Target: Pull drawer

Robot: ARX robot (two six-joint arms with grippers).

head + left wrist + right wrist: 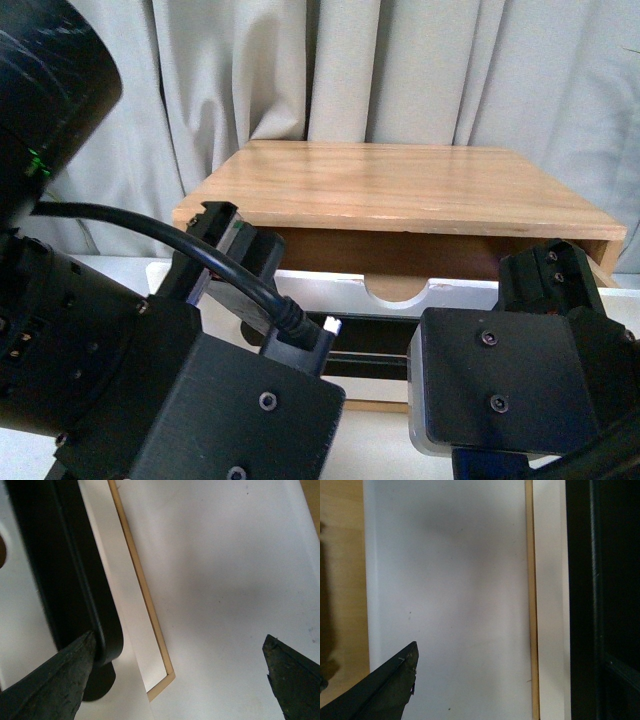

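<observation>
Drawer [460,296] seems partly out, more pull left. Left gripper [180,637] spread wide, one finger at bar handle [65,570]; right gripper [552,280] opening impossible to tell.

Drawer [320,298] front, handle [372,362] mostly hidden.

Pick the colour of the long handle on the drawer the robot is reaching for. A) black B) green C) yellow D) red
A. The long bar handle running across the white front of the drawer is plainly black.
</observation>
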